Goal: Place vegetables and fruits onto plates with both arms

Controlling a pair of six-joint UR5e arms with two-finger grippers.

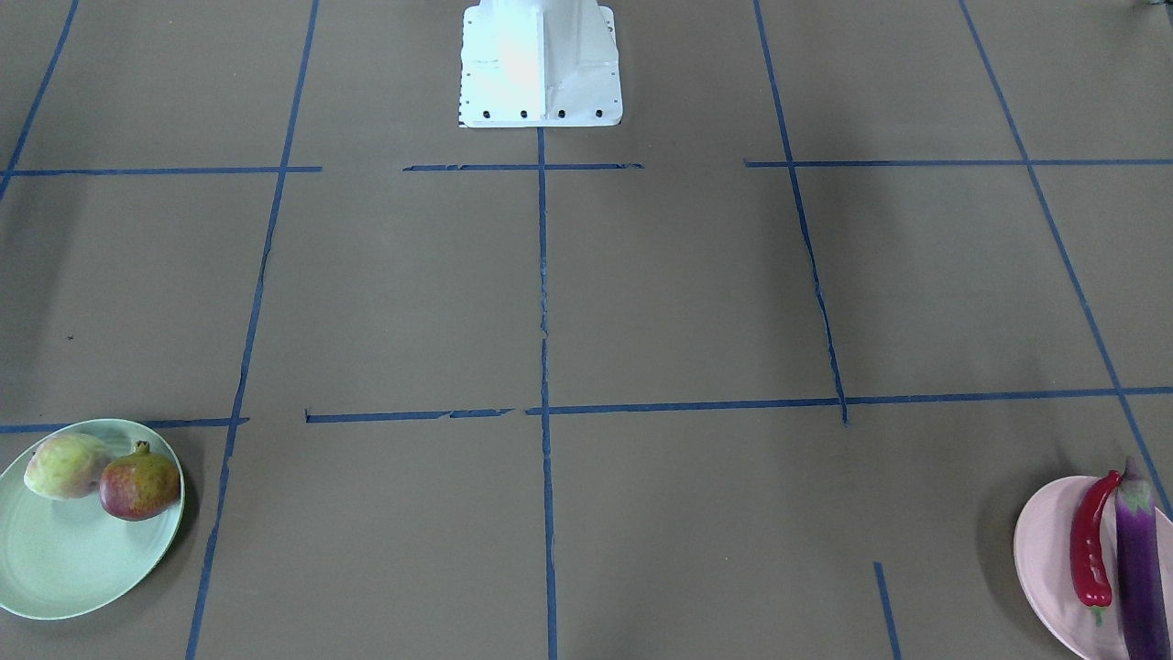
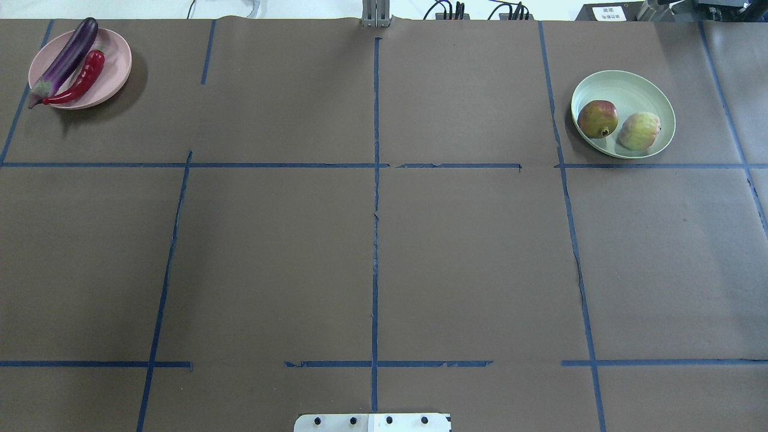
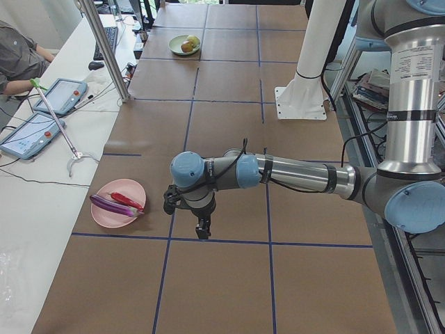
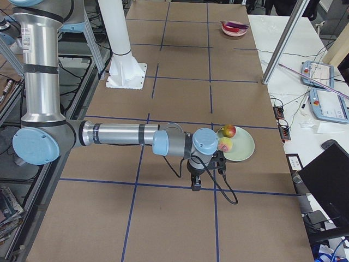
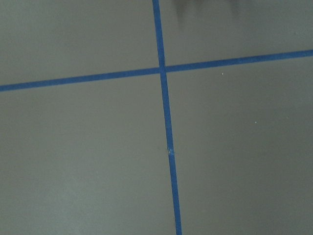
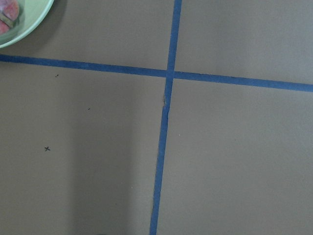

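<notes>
I see the eggplant [image 2: 66, 60] and chili [image 2: 84, 78] on the pink plate [image 2: 117, 66], far left of the white base [image 2: 372, 422]. The pale fruit [image 2: 641, 131] and pomegranate [image 2: 597, 118] are on the green plate [image 2: 630, 84], far right of it. The left fingers [image 3: 202, 229] and right fingers [image 4: 195, 183] hang over the desk [image 2: 270, 252]. I cannot tell whether they are wide or narrow.

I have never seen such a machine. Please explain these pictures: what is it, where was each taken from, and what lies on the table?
It is a robot with two metal arms, at a brown table marked with blue tape. Two pictures look down on the table: one from behind the robot, one facing it. Two are taken from the table's ends and show the left gripper and the right gripper hanging above the table. Two come from cameras on the wrists and show mostly the table top. The pink plate holds an eggplant and a chili; the green plate holds a pomegranate and a pale fruit. The grippers carry none of these; open or shut, I cannot tell.
</notes>
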